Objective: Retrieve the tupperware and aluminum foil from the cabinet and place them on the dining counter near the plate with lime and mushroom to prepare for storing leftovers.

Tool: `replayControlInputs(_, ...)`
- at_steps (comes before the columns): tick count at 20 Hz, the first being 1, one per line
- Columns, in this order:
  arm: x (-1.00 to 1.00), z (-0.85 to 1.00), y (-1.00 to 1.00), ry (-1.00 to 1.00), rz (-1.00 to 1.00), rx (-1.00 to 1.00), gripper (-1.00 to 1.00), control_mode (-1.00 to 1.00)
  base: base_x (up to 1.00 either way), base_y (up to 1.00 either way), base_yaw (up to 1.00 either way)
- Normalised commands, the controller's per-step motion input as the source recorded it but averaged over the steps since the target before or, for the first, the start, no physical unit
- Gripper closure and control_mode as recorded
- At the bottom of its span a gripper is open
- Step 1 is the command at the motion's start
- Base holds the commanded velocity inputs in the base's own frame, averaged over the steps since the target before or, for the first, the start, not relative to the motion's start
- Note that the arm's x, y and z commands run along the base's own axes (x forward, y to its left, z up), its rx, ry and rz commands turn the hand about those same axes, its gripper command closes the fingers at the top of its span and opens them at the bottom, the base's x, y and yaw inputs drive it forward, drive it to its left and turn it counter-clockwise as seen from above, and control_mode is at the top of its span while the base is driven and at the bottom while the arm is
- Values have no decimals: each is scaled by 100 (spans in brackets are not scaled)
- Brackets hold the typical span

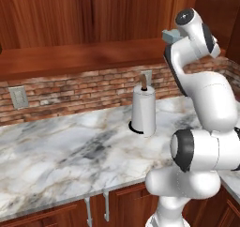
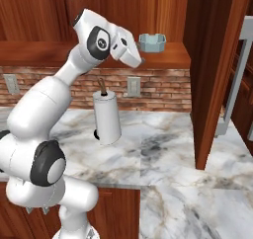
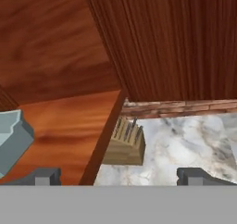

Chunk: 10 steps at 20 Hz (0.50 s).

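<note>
Hand view gives me the end effector (image 3: 118,176) spread wide, gripping nothing. Just left sits the tupperware (image 3: 11,137), pale grey-blue, angular-rimmed, on the smooth reddish wooden shelf (image 3: 69,126). Below, a slotted wooden knife block (image 3: 124,146) stands on the veined marble worktop (image 3: 185,140).

The open cabinet shelf (image 2: 168,60) lies bare around the grey tupperware (image 2: 152,42), leaving room on both its sides. The cabinet's upright side panel (image 2: 217,70) walls off the right. Below, a paper towel roll (image 2: 107,117) and a knife block (image 3: 125,144) stand on the marble bench (image 1: 70,151).
</note>
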Motion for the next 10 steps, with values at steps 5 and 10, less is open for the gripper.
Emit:
replayControlInputs(5, 42, 4, 0, -1, 8, 0, -100, -100, 0, 0, 0)
replayControlInputs(10, 32, 3, 0, 0, 9, 0, -100, -100, 0, 0, 0)
